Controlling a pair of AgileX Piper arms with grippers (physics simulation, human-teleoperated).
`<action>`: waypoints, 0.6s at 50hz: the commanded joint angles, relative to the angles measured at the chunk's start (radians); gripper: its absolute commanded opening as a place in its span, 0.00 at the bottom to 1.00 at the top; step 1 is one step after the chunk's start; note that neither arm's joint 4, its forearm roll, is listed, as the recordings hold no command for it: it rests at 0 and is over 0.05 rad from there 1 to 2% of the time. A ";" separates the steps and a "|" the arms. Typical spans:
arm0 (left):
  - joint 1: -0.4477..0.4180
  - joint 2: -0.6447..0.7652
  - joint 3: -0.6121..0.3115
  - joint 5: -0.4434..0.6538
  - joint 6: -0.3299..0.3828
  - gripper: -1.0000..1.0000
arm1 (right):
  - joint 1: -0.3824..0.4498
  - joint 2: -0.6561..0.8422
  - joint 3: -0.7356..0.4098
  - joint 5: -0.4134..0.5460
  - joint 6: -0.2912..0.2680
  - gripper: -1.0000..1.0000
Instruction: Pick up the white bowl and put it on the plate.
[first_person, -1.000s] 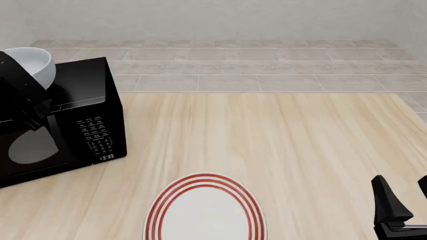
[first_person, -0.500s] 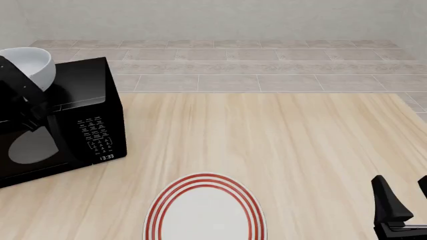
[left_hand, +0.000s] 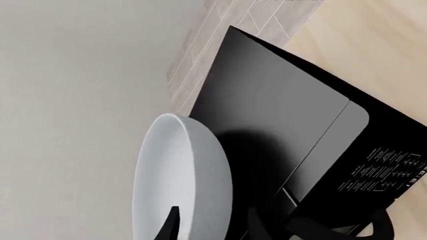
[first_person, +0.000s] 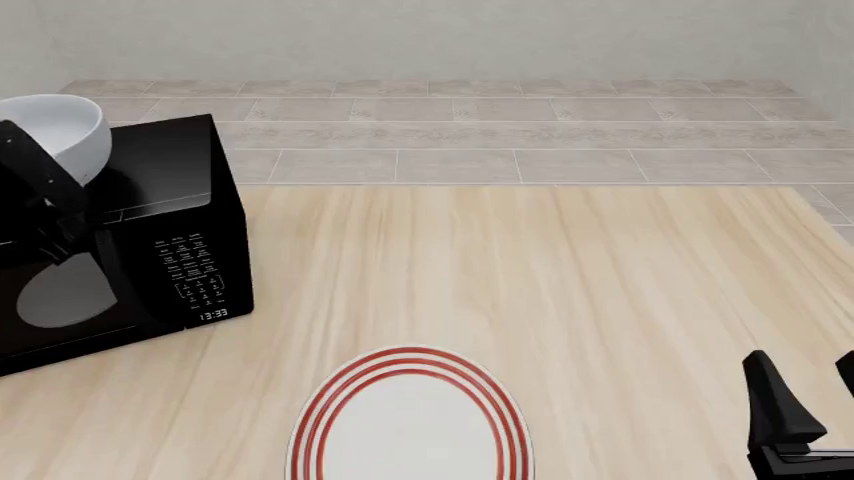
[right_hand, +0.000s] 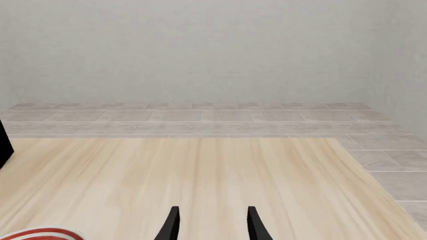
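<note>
The white bowl (first_person: 60, 132) is up at the far left of the front view, tilted, above the top of a black microwave (first_person: 160, 235) that stands on the left side of the wooden desk (first_person: 534, 290). The left hand (first_person: 38, 170) is open around the bowl's rim; in the left wrist view one dark finger (left_hand: 168, 227) lies against the inside of the bowl (left_hand: 180, 180) and the other finger is on the outer side, so the wall of the bowl is between them. In that same view the bowl throws a dark shadow on the top of the microwave (left_hand: 287, 115), and I cannot tell if its bottom touches the top or is a little above it. The plate (first_person: 411, 420) with the red rings lies flat on the desk at the near edge, about the middle, well apart from the bowl, and nothing is on it. The right hand (first_person: 805, 400) is low at the near right corner, over bare desk. Its two fingers are spread with a gap between them and hold nothing, as the right wrist view shows (right_hand: 210, 225); a small part of the plate (right_hand: 40, 233) is seen at the corner there.
</note>
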 joint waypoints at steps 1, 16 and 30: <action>0.009 0.054 0.022 -0.016 -0.002 1.00 | 0.003 0.000 0.001 -0.001 0.000 1.00; 0.010 0.049 0.018 -0.028 0.003 0.00 | 0.003 0.000 0.001 -0.001 0.000 1.00; 0.001 -0.010 -0.008 0.034 0.018 0.00 | 0.003 0.000 0.001 -0.001 0.000 1.00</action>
